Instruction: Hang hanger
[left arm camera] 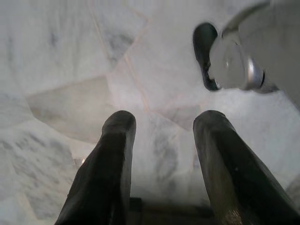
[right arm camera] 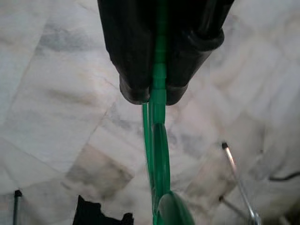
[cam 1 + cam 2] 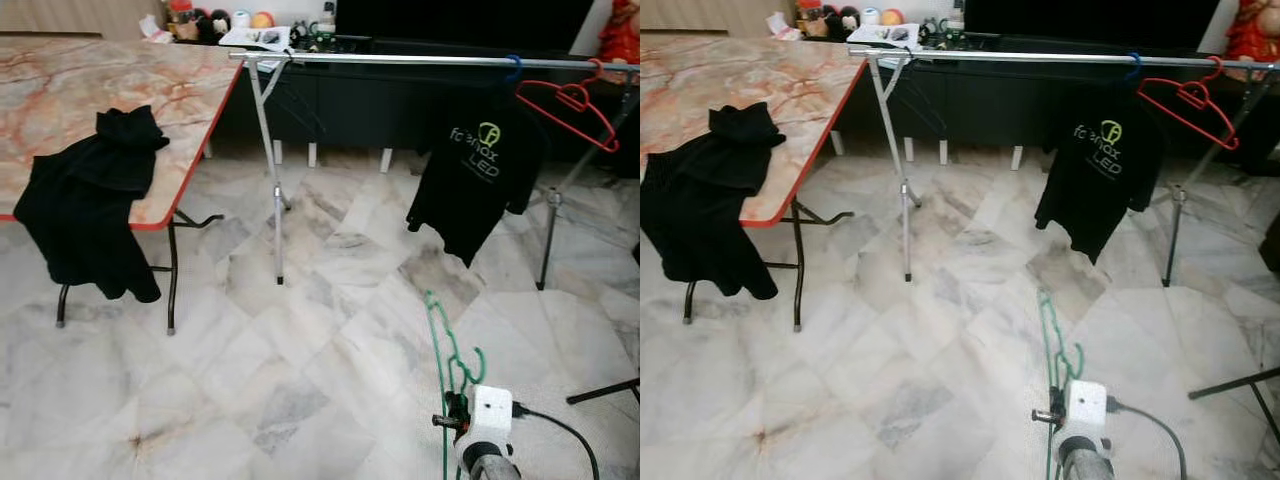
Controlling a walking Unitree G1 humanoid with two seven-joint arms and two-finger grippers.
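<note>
three hangers: one green hanger [image 3: 446,356], one red hanger [image 3: 566,108], one blue hanger [image 3: 513,68]. two black garments: a shirt [image 3: 478,165] on the one rail [image 3: 420,60], a jacket [image 3: 88,195] on the one table [image 3: 60,85]. two grippers: left gripper [image 1: 164,136], right gripper [image 2: 154,96].

Table: we see a black jacket [image 3: 90,200] draped over the red-edged marble-patterned table [image 3: 120,75].
Floor: pale marble tiles [image 3: 300,370].

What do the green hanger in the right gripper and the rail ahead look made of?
Green hanger: likely plastic or plastic-coated, judging by its smooth, glossy, uniform colour; the right gripper has its fingers shut on it. Rail: apparently bare metal tube, silvery with a dull shine.
</note>
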